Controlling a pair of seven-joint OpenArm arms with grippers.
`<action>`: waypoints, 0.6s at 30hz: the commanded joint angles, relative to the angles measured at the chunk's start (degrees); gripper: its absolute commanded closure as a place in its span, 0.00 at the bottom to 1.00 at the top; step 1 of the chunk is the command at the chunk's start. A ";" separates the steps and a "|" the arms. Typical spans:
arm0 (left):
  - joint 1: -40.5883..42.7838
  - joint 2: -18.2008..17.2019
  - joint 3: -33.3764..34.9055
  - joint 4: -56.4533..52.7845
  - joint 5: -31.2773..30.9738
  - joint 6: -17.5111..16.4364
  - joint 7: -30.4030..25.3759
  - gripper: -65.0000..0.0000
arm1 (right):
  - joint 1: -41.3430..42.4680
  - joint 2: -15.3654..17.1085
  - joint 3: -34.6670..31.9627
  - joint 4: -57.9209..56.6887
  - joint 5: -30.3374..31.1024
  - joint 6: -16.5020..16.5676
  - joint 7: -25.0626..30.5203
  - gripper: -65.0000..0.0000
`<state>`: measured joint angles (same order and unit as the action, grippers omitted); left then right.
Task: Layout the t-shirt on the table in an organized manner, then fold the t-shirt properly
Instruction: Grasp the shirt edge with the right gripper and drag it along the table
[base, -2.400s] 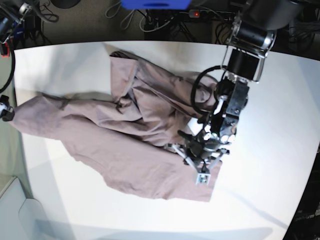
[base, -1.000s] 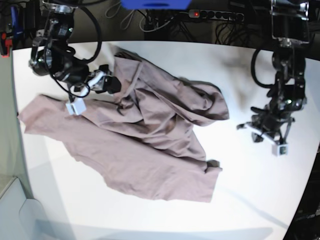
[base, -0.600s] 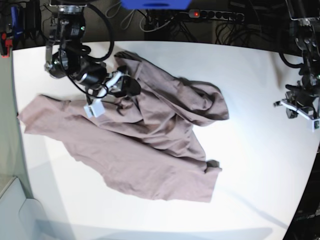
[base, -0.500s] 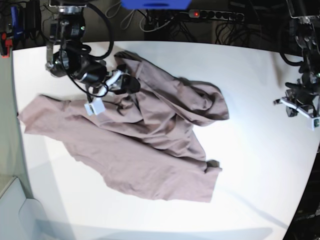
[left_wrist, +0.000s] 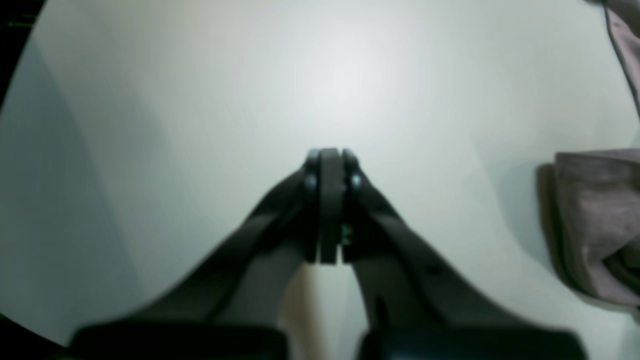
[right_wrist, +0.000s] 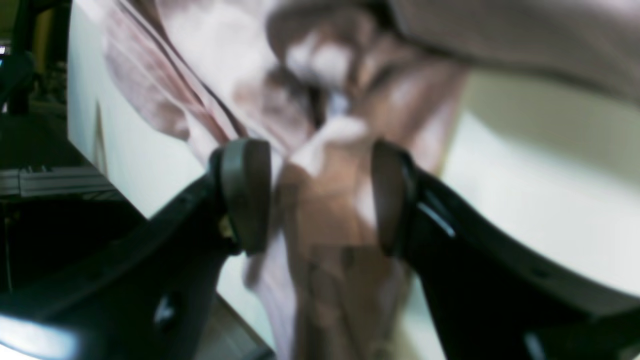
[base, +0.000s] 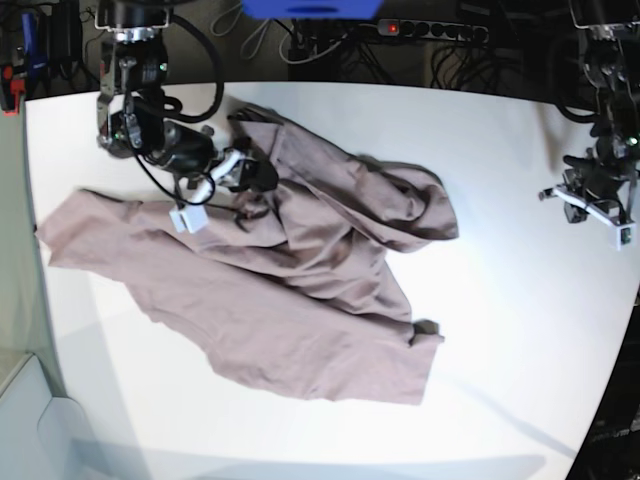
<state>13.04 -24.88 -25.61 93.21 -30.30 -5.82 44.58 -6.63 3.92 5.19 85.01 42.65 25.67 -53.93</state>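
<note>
Behind far table edge: black power strip (base: 430, 30) with red switch lit, tangled cables (base: 300, 45), blue object (base: 310, 8) at top

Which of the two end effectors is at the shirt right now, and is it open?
The right end effector, at the shirt's far edge: its jaws stand open around bunched t-shirt fabric. The left end effector is shut and empty over bare table, clear of the cloth.
</note>
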 joint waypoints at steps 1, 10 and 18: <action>-0.42 -1.09 -0.46 1.08 -0.07 -0.11 -1.28 1.00 | 0.00 0.16 -0.58 0.48 0.12 0.31 -0.35 0.59; -0.51 -1.18 -0.46 1.08 -0.16 -0.20 -1.46 1.00 | 1.05 0.78 -2.95 9.01 0.47 0.39 -2.38 1.00; -0.51 -1.09 -0.46 1.08 -0.60 -0.20 -1.54 1.00 | -3.70 2.19 7.16 29.49 0.55 0.66 -9.23 1.00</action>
<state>12.99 -24.91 -25.63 93.23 -30.61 -5.85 44.12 -10.83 5.85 12.27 113.54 42.02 25.74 -64.45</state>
